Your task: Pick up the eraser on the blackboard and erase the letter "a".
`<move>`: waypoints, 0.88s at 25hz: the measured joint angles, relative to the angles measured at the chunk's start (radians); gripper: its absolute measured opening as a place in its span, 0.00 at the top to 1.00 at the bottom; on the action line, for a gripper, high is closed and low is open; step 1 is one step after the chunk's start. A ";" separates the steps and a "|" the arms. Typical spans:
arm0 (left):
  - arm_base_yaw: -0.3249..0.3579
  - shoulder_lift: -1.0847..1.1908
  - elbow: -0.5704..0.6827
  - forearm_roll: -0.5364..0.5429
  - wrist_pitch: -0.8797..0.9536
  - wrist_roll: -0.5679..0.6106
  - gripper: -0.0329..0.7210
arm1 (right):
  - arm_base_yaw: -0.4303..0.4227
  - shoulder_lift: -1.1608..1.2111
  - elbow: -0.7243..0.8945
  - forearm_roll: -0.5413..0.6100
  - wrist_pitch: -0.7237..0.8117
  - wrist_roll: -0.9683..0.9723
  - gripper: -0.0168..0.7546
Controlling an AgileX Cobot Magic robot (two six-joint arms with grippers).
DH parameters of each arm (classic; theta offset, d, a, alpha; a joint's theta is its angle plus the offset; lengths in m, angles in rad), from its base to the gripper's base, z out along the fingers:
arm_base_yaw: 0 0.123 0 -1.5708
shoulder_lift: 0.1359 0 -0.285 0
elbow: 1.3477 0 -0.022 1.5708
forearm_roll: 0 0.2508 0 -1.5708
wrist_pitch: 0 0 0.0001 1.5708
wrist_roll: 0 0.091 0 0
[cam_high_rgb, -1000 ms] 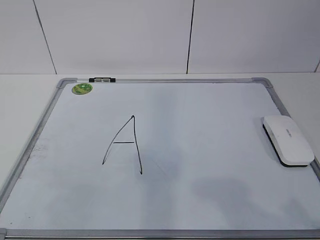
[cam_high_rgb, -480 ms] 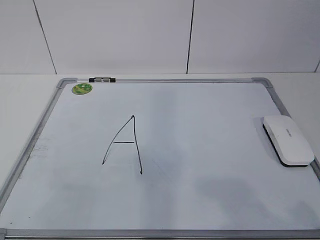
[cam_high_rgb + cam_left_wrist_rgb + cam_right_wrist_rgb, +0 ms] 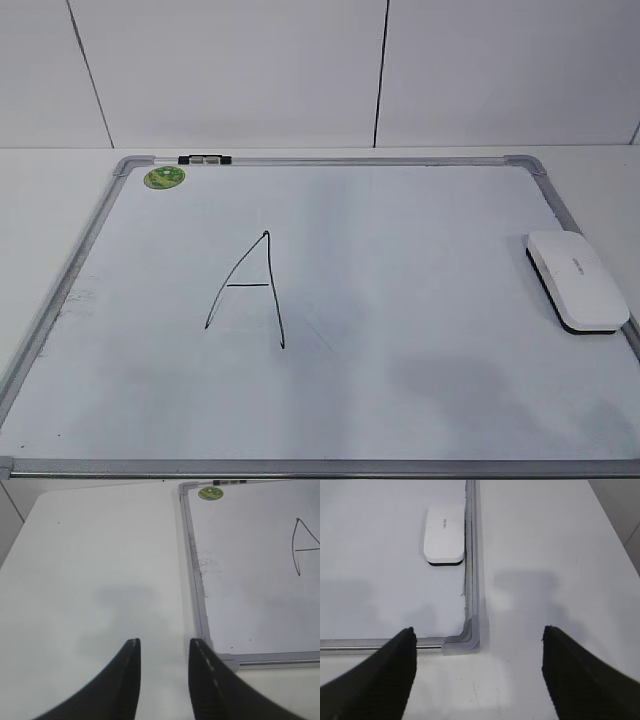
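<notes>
My right gripper (image 3: 476, 672) hangs wide apart and empty over the blackboard's (image 3: 472, 580) near corner. My left gripper (image 3: 164, 666) is parted, empty. Ahead, the eraser (image 3: 444, 534) lies against the right frame; no small "a" shows. Next, I judge: reach forward, grasp it.

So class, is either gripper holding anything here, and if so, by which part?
Nothing is held. The left gripper and right gripper both show bare gaps between their fingers, and the eraser lies untouched on the blackboard.

white table (image 3: 40, 190), blackboard (image 3: 420, 400) lying flat on it
</notes>
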 joint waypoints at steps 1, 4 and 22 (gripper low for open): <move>0.000 0.000 0.000 0.000 0.000 0.000 0.63 | 0.000 0.000 0.000 0.000 0.000 0.000 0.21; 0.000 0.000 0.000 0.000 0.000 0.000 0.63 | 0.000 0.000 0.000 0.000 0.000 0.000 0.21; 0.000 0.000 0.000 0.000 0.000 0.000 0.63 | 0.000 0.000 0.000 0.000 0.000 0.000 0.21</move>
